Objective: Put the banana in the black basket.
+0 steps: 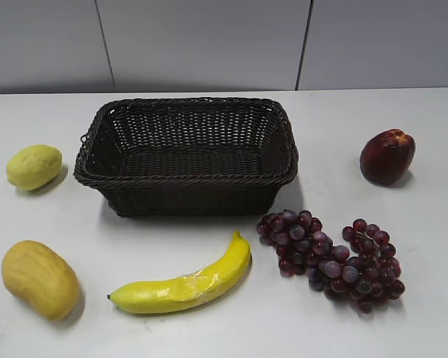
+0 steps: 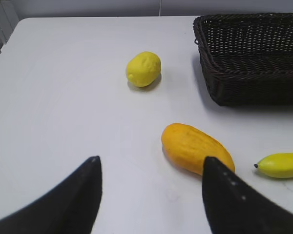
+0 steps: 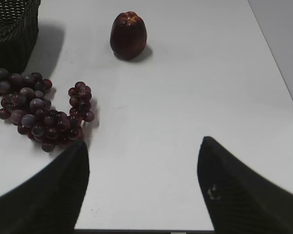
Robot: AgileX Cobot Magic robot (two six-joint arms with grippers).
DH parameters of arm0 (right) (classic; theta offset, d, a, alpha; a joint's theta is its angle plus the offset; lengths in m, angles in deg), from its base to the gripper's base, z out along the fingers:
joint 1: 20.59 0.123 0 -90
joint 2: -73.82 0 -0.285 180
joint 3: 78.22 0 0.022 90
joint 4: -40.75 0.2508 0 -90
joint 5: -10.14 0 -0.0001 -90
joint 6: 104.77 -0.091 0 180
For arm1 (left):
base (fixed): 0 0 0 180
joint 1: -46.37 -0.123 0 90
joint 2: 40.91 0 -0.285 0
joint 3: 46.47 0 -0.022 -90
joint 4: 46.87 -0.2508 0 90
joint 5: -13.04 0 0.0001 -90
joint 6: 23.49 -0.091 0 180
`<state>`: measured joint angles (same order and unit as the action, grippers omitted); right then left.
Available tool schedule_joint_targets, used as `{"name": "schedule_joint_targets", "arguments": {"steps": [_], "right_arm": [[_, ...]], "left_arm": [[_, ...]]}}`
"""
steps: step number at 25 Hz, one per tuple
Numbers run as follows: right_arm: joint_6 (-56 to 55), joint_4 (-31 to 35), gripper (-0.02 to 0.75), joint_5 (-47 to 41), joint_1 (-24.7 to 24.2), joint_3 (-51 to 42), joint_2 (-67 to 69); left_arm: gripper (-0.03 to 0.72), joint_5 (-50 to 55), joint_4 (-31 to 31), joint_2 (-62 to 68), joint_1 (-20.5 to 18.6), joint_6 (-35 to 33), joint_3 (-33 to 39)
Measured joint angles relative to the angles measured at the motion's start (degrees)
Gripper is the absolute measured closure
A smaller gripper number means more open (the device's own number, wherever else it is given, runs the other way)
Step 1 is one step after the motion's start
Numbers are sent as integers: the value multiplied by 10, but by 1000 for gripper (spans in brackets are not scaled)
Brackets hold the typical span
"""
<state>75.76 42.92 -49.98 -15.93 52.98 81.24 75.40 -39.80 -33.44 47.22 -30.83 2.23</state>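
Note:
The banana [image 1: 185, 282] lies on the white table in front of the black basket [image 1: 187, 177], with its dark tip to the left. Its tip end also shows at the right edge of the left wrist view [image 2: 283, 165]. The basket stands empty at the middle back, and shows in the left wrist view [image 2: 249, 73] and at the corner of the right wrist view [image 3: 12, 36]. My left gripper [image 2: 149, 163] is open and empty above the table. My right gripper [image 3: 144, 146] is open and empty near the front edge. Neither gripper shows in the exterior view.
An oval yellow-orange fruit [image 1: 39, 280] lies at the front left, also in the left wrist view [image 2: 195, 148]. A pale-yellow lemon [image 1: 33, 166] [image 2: 143, 68] lies at the left. Dark grapes [image 1: 332, 257] [image 3: 41, 109] lie right of the banana. A dark red fruit [image 1: 387, 156] [image 3: 129, 35] stands at the right.

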Motion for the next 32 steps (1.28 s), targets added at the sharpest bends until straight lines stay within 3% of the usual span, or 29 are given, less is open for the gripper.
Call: {"name": "schedule_joint_targets", "arguments": {"steps": [21, 27, 32], "right_arm": [[0, 0, 183, 0, 0, 0, 0], [0, 0, 183, 0, 0, 0, 0], [0, 0, 183, 0, 0, 0, 0]], "left_arm": [[97, -1, 17, 4, 0, 0, 0], [98, -45, 28, 108, 0, -7, -28], [98, -126, 73, 233, 20, -29, -49]]}}
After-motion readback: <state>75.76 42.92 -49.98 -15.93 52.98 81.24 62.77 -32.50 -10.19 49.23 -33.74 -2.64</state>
